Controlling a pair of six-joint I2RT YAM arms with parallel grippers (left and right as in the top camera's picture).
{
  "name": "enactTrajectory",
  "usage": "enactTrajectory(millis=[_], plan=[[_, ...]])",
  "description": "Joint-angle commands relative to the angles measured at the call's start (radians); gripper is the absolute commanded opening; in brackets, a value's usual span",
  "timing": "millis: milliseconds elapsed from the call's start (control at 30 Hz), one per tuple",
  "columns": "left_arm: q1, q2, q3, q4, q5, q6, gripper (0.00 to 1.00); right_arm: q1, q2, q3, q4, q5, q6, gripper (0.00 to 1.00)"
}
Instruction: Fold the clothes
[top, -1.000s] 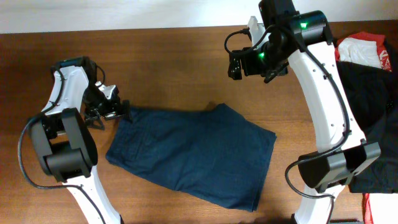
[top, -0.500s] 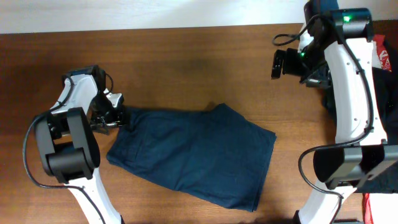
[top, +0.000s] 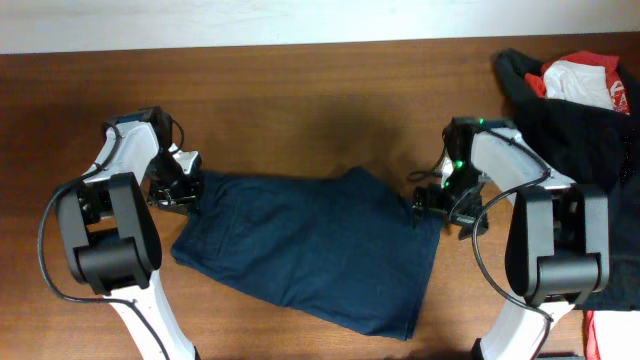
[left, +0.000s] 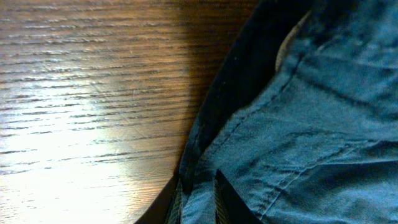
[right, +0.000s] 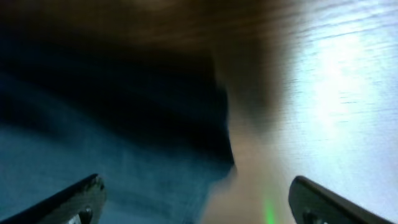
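Seen from overhead, the left claw (top: 186, 190) is pinched together on the 10 o'clock corner of the navy shorts (top: 310, 250). The right claw (top: 428, 206), fingers spread wide, straddles the 2 o'clock corner without clamping it. The shorts lie flat mid-table (top: 300, 100), long axis roughly 9 to 3, each arm nearest its own corner. The black and red-and-white clothes (top: 580, 125) are heaped at the table's 2 o'clock.
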Motion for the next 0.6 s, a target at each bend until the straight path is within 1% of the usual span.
enactTrajectory(millis=[0,33,67,100,133,167,200,233,300,367,400,467,500,567], plan=[[-0.008,0.043,-0.027,0.021,0.028,0.013,0.18,0.003,-0.01,-0.061,0.076,-0.024,0.004,0.89],[-0.008,0.043,-0.027,0.022,0.028,0.013,0.18,0.003,-0.01,-0.067,0.1,-0.024,0.0,0.8],[-0.008,0.043,-0.027,0.022,0.028,0.013,0.19,0.003,-0.009,-0.069,0.116,-0.026,0.001,0.76],[-0.008,0.043,-0.027,0.022,0.028,0.013,0.19,0.004,-0.008,-0.074,0.137,-0.033,0.001,0.75],[-0.008,0.043,-0.027,0.022,0.028,0.013,0.24,0.003,-0.008,-0.085,0.162,-0.035,0.001,0.63],[-0.008,0.043,-0.027,0.022,0.028,0.013,0.24,0.003,-0.008,-0.095,0.189,-0.035,0.006,0.38],[-0.008,0.043,-0.027,0.021,0.028,0.013,0.24,0.003,-0.007,-0.095,0.203,-0.035,0.011,0.16],[-0.008,0.043,-0.027,0.021,0.029,0.013,0.24,0.003,-0.007,-0.095,0.218,-0.035,0.013,0.04],[-0.008,0.043,-0.027,0.023,0.061,0.005,0.24,0.002,-0.008,-0.088,0.263,-0.035,0.012,0.04],[-0.008,0.043,-0.027,0.03,0.107,0.005,0.24,-0.004,-0.007,-0.033,0.273,-0.031,0.011,0.04],[-0.008,0.043,-0.027,0.039,0.121,0.003,0.24,-0.012,-0.008,0.013,0.272,-0.023,0.011,0.04],[-0.008,0.043,-0.027,0.064,0.123,-0.077,0.23,-0.051,-0.007,0.161,0.27,-0.008,0.011,0.04],[-0.008,0.043,-0.027,0.067,0.124,-0.095,0.23,-0.076,-0.007,0.232,0.261,-0.008,0.011,0.04],[-0.008,0.043,-0.027,0.066,0.127,-0.094,0.23,-0.126,-0.006,0.354,0.242,-0.009,0.007,0.04]])
